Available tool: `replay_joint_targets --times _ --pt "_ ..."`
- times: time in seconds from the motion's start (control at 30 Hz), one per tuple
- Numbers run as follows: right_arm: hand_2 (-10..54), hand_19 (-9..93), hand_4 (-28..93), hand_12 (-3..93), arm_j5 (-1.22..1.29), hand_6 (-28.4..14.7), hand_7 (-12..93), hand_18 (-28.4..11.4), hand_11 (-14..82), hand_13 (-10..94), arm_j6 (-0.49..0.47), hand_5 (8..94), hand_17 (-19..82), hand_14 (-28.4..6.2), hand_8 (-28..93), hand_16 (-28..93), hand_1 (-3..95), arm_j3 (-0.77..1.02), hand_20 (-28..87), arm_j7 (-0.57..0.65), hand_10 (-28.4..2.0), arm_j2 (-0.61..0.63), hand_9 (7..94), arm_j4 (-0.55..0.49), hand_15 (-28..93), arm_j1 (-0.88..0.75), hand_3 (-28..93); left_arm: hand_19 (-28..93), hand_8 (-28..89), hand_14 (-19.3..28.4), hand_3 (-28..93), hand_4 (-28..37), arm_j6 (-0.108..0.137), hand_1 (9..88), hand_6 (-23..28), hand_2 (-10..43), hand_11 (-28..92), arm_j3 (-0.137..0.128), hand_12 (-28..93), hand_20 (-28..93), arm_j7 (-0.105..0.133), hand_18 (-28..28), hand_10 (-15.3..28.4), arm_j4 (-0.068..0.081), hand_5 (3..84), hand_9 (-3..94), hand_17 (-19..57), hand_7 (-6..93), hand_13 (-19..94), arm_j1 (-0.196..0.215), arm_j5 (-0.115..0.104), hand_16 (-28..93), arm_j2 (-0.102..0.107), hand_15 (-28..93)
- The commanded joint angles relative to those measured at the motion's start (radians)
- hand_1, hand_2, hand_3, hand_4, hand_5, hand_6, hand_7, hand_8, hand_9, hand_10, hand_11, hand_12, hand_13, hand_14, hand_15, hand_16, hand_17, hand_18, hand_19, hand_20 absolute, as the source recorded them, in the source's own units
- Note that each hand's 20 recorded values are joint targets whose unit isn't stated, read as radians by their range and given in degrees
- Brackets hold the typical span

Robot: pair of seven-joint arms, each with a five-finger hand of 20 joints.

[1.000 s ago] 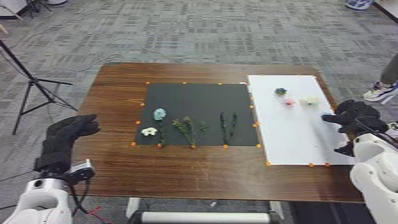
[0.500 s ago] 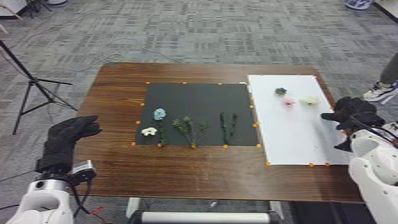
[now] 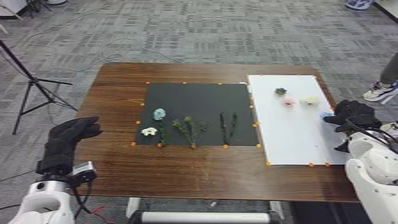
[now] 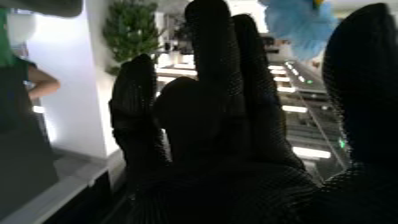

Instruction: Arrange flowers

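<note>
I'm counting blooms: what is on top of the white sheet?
On the white sheet are a dark flower head, a pink flower and a cream flower. A pale blue flower is partly visible beside the right hand; what lies beneath that hand cannot be seen.

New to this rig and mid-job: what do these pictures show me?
It is a two-armed robot with black-gloved hands. The head view looks down at its brown table; the right wrist view looks along its right hand.

A dark mat holds a blue flower, a white one and green stems. A white sheet holds small blooms.

The left hand is empty. A light-blue bloom shows by the right; whether it's held, I cannot tell.
</note>
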Motion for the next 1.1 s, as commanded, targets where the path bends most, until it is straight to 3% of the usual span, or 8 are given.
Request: replay_joint_targets --times 0.03,0.3,0.5,1.1 --pt "-9.5 77 -26 20.3 -0.033 1.0 31 -22.9 25.1 78 0.053 66.0 39 -8.2 2 28 45.3 -0.062 48 -0.012 -10.3 0.015 81.3 0.025 78 -0.019 65 26 -8 17.6 67 -22.7 -0.005 34.3 1.9 8.6 29 -0.004 14 25 0.004 14.3 13.2 -0.008 55.6 57.6 5.5 24.1 46 0.015 -0.004 -2 -0.009 45" --pt "-9.5 78 -25 21.9 -0.043 1.2 31 -22.7 24.6 79 0.022 68.5 40 -7.6 3 29 49.7 -0.126 48 -0.05 -9.9 0.045 83.9 0.022 78 0.001 61 26 -9 17.5 67 -22.8 -0.002 34.3 1.9 8.6 29 -0.004 14 25 0.009 14.2 13.3 -0.008 55.6 57.6 5.6 24.1 46 0.014 -0.006 -2 -0.009 45" --pt "-9.5 78 -25 25.9 -0.027 2.7 30 -22.7 21.7 81 0.04 75.5 41 -7.3 3 29 53.4 -0.168 47 -0.05 -8.5 0.083 89.2 -0.001 77 0.02 63 26 -8 17.5 67 -22.8 0.003 34.4 1.9 8.6 29 -0.001 14 25 0.009 14.2 13.2 -0.009 55.5 57.6 5.5 24.2 46 0.013 -0.006 -2 -0.008 45" --pt "-9.5 78 -25 27.6 0.16 3.4 30 -22.1 19.7 81 -0.181 77.3 41 -6.7 4 29 54.2 -0.17 47 -0.17 -7.5 0.327 90.6 -0.303 77 0.034 64 26 -8 17.6 67 -22.7 0.013 34.3 2.0 8.6 29 -0.016 14 25 0.007 14.3 13.3 -0.02 55.4 57.6 5.5 24.1 46 0.031 -0.005 -2 0.0 45"
